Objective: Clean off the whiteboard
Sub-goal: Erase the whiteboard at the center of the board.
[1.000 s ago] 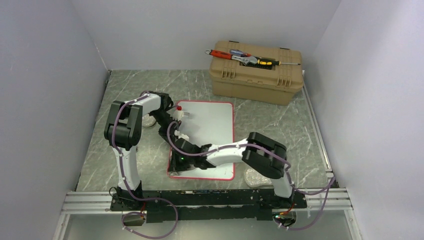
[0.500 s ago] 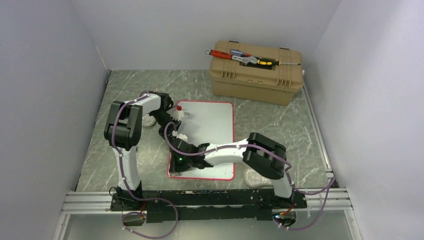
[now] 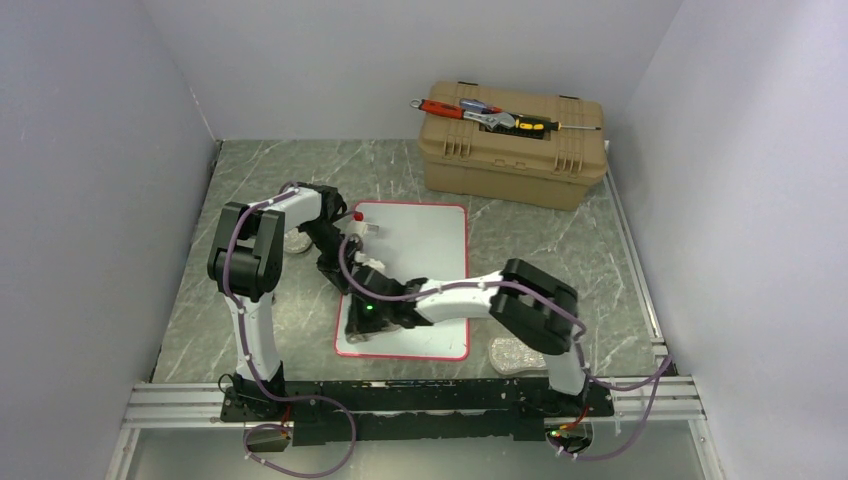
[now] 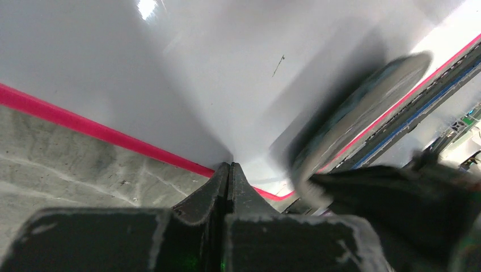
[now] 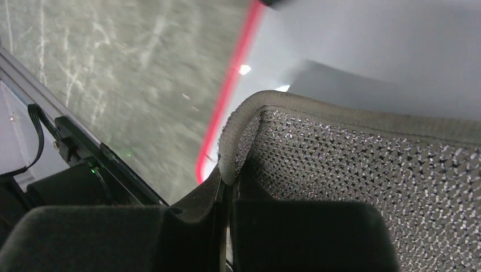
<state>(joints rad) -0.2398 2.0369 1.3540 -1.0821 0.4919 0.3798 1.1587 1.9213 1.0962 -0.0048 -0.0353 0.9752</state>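
The right gripper (image 5: 227, 181) is pinching a grey mesh pad (image 5: 368, 187), jaws clamped on its edge, over the 7 o'clock corner of the whiteboard (image 3: 430, 240); the left gripper (image 4: 228, 170), fingers together, is resting its tips at the board's red rim at 9 o'clock; the whiteboard is lying flat mid-table; a tan toolbox (image 3: 510, 160) is sitting at its 1 o'clock.

Whiteboard (image 3: 430, 240): on the table (image 3: 560, 250).
Toolbox (image 3: 515, 150): behind the whiteboard, rightward.
Tools (image 3: 480, 110): on the toolbox.
Left gripper (image 3: 352, 265): at the whiteboard's left edge.
Right gripper (image 3: 358, 325): over the whiteboard's near-left corner.
Mesh pad (image 5: 351, 170): in the right gripper, over the whiteboard.
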